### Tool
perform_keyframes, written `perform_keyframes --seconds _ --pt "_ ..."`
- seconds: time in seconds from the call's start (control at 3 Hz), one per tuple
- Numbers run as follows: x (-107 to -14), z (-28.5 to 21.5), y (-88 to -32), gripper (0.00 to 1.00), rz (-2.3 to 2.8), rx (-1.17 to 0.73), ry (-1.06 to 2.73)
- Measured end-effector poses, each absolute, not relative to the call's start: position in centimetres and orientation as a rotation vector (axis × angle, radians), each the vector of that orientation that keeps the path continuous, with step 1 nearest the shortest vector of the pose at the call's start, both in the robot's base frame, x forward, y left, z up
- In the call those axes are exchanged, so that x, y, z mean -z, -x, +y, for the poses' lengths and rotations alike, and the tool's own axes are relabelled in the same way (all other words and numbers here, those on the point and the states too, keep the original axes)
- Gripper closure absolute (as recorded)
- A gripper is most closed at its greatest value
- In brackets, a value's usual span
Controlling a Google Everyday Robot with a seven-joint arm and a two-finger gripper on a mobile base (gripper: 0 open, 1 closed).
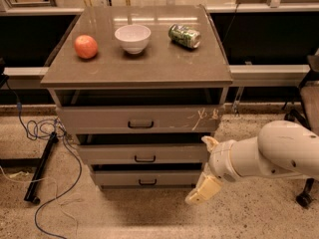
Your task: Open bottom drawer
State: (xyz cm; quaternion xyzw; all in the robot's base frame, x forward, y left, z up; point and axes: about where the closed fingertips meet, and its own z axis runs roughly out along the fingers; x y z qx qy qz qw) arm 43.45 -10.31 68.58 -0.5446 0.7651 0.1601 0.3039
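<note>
The bottom drawer (119, 178) is the narrowest and lowest of three grey-brown drawers and sits pushed in, with a small dark bar handle (147, 182) at its centre. My gripper (205, 167) is open and empty at the right end of the drawer stack. One pale finger (202, 190) points down beside the bottom drawer's right end. The other finger (210, 143) is near the middle drawer's right end. The gripper is well to the right of the handle. The white arm (271, 156) reaches in from the right.
The middle drawer (99, 154) and the scratched top drawer (94, 118) sit above. On the cabinet top (149, 68) are a red apple (86, 47), a white bowl (132, 38) and a green can (184, 36) on its side. Cables (47, 133) and a black stand (42, 168) lie at left.
</note>
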Motion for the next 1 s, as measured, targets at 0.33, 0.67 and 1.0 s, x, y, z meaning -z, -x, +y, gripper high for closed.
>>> perform_keyframes --seconds 0.33,0.67,1.0 --pt "-68.6 -10.3 -43.4 0.00 2.027 -0.424 1.444" --pt "-65.5 -9.1 -44.1 0.00 2.010 -0.446 1.451" --pt "-60.3 -8.0 -44.7 0.00 1.988 -0.484 1.471"
